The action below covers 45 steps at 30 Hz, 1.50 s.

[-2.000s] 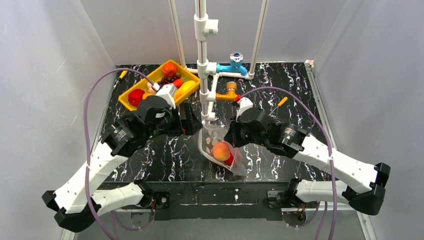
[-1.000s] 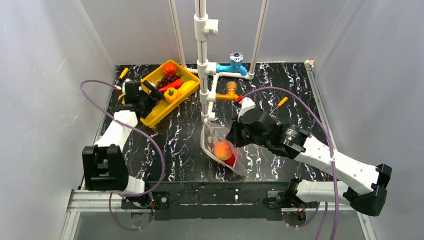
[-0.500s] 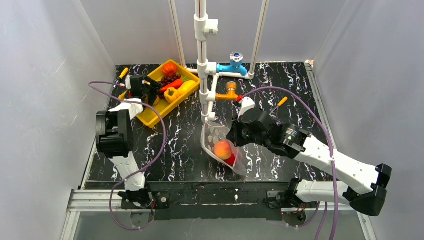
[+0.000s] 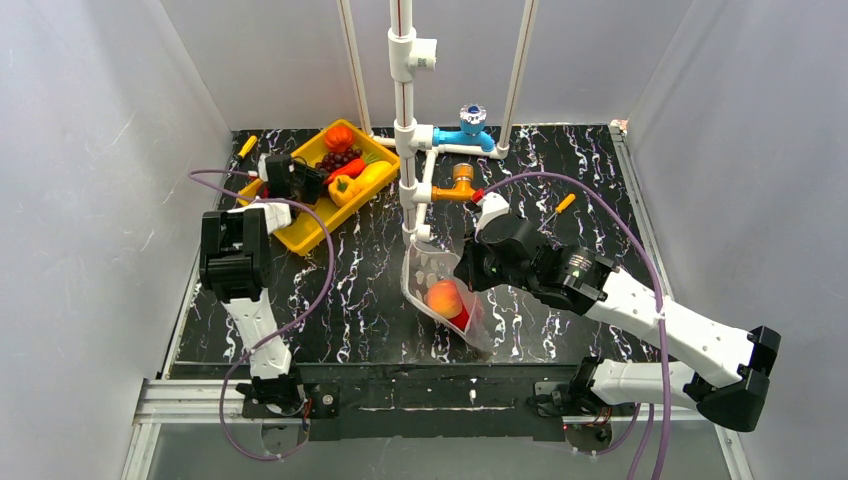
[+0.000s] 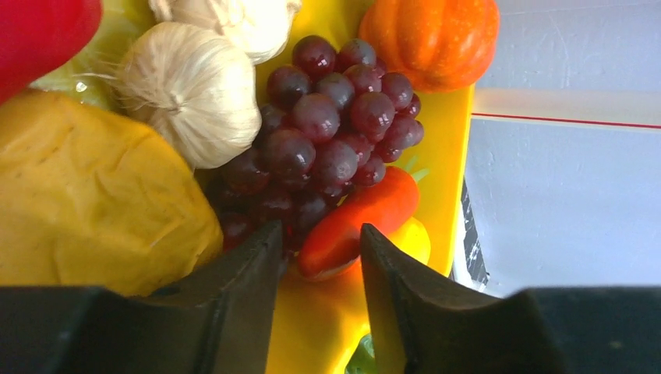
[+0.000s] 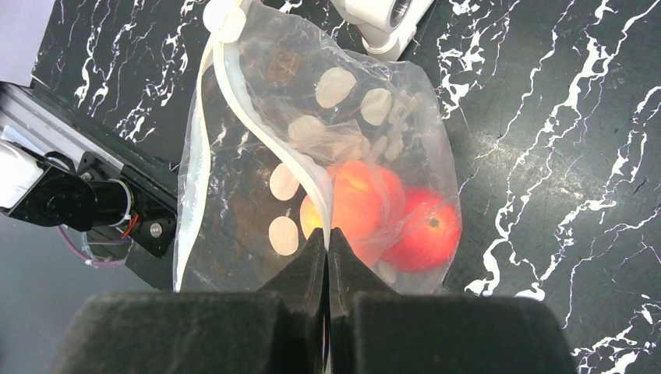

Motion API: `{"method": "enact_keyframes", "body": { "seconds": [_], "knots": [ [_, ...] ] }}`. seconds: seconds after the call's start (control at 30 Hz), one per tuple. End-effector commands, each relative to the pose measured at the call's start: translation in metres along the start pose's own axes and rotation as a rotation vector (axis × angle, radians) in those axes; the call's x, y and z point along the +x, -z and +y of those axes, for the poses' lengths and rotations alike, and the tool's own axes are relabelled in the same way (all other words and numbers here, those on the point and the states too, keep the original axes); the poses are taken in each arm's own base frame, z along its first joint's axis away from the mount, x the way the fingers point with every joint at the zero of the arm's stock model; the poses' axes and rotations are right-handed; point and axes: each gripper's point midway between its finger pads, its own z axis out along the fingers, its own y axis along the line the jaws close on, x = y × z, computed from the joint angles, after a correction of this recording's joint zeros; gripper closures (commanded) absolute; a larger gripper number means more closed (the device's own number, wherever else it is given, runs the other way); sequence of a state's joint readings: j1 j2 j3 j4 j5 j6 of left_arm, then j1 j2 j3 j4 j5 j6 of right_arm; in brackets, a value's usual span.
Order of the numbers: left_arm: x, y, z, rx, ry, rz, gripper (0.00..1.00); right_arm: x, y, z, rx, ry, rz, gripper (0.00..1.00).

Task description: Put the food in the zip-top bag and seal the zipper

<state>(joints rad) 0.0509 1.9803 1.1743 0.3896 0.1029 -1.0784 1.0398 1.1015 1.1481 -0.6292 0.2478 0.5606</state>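
My left gripper (image 5: 318, 238) hangs low over the yellow tray (image 4: 310, 228), jaws narrowly apart around the tip of a red-orange chili (image 5: 358, 218). The right finger touches the chili and a gap shows on the left side. Around it lie purple grapes (image 5: 335, 117), white garlic (image 5: 187, 93), an orange pumpkin-like piece (image 5: 429, 39) and a yellow lumpy piece (image 5: 93, 210). My right gripper (image 6: 327, 234) is shut on the zipper (image 6: 257, 125) of the dotted zip-top bag (image 6: 234, 202), holding its mouth up. A peach (image 6: 358, 206) and a red fruit (image 6: 425, 230) lie inside the bag (image 4: 440, 290).
A white pipe stand (image 4: 405, 130) with a blue valve (image 4: 472, 125) and an orange valve (image 4: 461, 180) rises just behind the bag. The tray sits at the back left near the wall. The table's near edge and arm bases lie below the bag.
The left arm swung away from the bag to the tray, dropped in among the food and narrowed its jaws around the chili. The right arm and bag stayed put.
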Motion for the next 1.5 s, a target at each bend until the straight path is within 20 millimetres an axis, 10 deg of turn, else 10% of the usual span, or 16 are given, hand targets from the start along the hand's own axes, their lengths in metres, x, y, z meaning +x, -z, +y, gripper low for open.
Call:
{"method": "enact_keyframes", "body": {
  "seconds": [0.0, 0.13, 0.33, 0.77, 1.1, 1.47],
  "knots": [
    [-0.016, -0.005, -0.028, 0.089, -0.024, -0.028, 0.7, -0.01, 0.004, 0.001, -0.005, 0.007, -0.029, 0.99],
    [-0.018, -0.001, -0.04, 0.134, -0.063, -0.003, 1.0, -0.01, 0.005, 0.0, -0.002, 0.005, -0.031, 0.99],
    [-0.044, 0.042, -0.055, 0.119, -0.15, -0.075, 1.0, -0.011, 0.005, 0.003, -0.011, -0.001, -0.031, 0.99],
    [-0.062, 0.239, -0.068, 0.028, -0.5, -0.196, 1.0, -0.007, 0.006, 0.001, -0.018, -0.015, -0.03, 0.99],
    [0.046, 0.369, -0.1, 0.425, -0.492, 0.207, 1.0, -0.003, 0.004, 0.002, -0.021, -0.016, -0.015, 0.99],
    [0.123, 0.45, -0.092, 0.717, -0.759, 0.485, 1.0, -0.009, 0.004, 0.003, -0.015, -0.002, -0.023, 0.99]
  ]
}}
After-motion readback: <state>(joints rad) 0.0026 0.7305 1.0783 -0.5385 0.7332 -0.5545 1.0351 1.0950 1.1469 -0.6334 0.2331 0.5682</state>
